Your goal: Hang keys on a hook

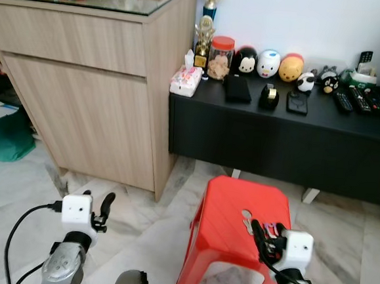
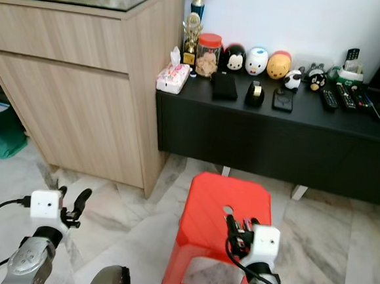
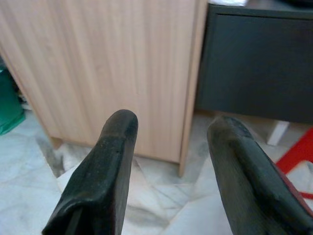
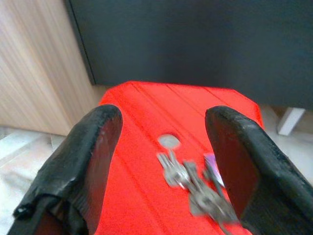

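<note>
a bunch of keys (image 4: 195, 183) lies on the seat of a red stool (image 1: 227, 217) beside its round hole, on the marble floor (image 1: 15, 187) in front of a low black cabinet (image 1: 276, 132). the right hand (image 4: 161, 169) hovers just above the stool, fingers spread wide to either side of the keys and not touching them. the left hand (image 3: 168, 169), also wide and holding nothing, is raised over the floor, facing a wooden cabinet (image 1: 89, 81).

Head stereo looking down, wrist cameras low, sharing red stool (image 1: 241, 205)
</note>
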Controlling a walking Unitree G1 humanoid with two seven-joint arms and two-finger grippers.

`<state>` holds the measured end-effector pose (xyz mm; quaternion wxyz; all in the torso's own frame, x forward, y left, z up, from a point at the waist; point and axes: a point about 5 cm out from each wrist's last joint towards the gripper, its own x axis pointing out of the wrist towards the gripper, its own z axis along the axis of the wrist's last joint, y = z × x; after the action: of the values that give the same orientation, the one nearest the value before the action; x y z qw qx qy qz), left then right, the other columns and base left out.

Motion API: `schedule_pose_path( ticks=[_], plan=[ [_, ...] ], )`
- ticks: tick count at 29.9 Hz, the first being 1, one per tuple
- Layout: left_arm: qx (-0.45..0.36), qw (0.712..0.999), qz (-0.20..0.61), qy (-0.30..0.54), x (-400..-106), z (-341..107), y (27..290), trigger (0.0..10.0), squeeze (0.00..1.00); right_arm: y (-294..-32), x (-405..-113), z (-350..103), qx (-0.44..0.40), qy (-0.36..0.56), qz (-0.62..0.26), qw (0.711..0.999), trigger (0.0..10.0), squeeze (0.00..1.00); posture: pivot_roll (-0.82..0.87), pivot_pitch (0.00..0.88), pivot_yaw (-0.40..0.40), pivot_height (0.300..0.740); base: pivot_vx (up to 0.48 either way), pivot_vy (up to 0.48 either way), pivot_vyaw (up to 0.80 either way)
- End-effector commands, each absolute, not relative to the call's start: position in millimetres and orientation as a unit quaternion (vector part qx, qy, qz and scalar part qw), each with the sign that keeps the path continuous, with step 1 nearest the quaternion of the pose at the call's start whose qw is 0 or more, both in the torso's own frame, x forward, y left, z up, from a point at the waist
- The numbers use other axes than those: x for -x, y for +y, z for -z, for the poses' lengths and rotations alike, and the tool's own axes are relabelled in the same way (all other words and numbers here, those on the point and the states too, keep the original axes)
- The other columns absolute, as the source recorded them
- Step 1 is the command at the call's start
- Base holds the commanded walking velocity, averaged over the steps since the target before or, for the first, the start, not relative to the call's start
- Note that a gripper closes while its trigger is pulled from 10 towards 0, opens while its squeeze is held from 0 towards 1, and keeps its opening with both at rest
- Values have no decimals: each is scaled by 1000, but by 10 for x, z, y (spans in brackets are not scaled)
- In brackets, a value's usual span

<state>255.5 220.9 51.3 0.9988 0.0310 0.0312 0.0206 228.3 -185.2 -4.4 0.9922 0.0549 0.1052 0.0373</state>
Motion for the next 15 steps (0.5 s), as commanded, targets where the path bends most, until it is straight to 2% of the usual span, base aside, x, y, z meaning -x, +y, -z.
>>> schedule_pose_path(
  ticks=[1,12,15],
  plan=[
    [-36,998,-19,39,-2545,-482,2221,10000,0,-1854,-2294,56,-65,112,-26,991,10000,0,31,0,-28,611,266,0,0],
    [-36,998,-11,41,-2536,-448,2194,10000,0,-1905,-2301,75,-75,121,-6,990,10000,0,36,0,-33,611,265,0,0],
    [-35,998,-9,44,-2537,-440,2200,10000,0,-1911,-2297,96,-70,128,-3,989,10000,0,37,0,-35,611,0,0,0]
  ],
)
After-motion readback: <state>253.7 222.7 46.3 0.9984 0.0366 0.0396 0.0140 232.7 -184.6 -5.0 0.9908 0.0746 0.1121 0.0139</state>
